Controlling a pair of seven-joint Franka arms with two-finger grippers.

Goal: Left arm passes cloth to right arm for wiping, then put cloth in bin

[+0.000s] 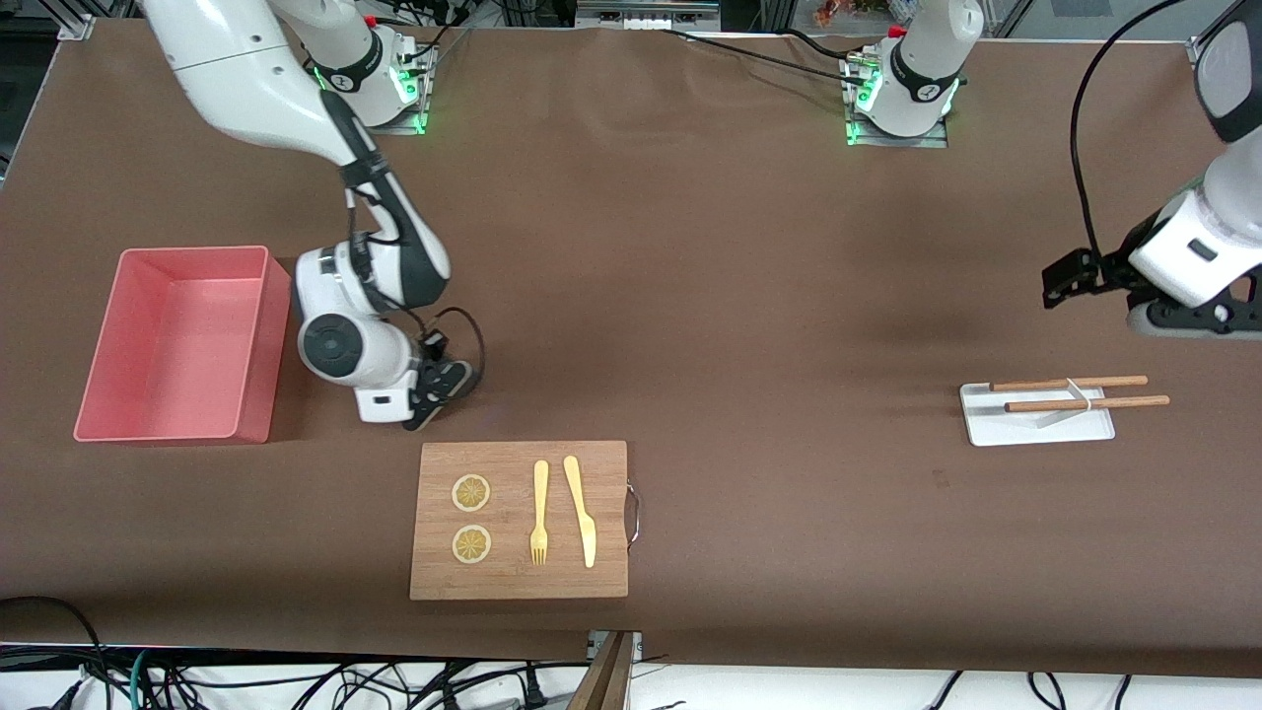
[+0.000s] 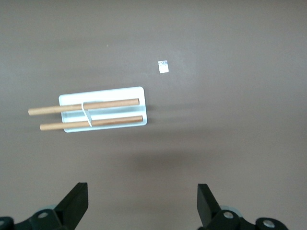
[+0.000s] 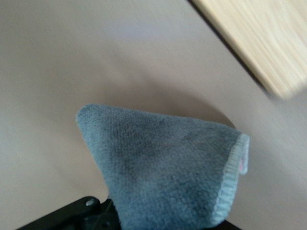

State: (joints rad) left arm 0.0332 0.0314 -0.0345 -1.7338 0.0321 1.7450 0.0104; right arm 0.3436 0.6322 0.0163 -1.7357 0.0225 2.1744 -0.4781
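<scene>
My right gripper [image 1: 437,388] is low over the brown table, between the pink bin [image 1: 175,342] and the wooden board [image 1: 520,520]. It is shut on the dark grey cloth [image 3: 163,167], which hangs folded from the jaws just above the table; a corner of the board [image 3: 259,38] shows close by. The bin has nothing in it. My left gripper [image 1: 1060,281] is open and empty, held high over the table near the white tray [image 1: 1037,414]. In the left wrist view its fingers [image 2: 76,203] stand wide apart above bare table.
The board carries two lemon slices [image 1: 471,518], a yellow fork [image 1: 539,513] and a yellow knife [image 1: 581,511], with a metal handle on its side. The white tray [image 2: 103,109] holds two wooden sticks. A small white tag [image 2: 163,66] lies on the table.
</scene>
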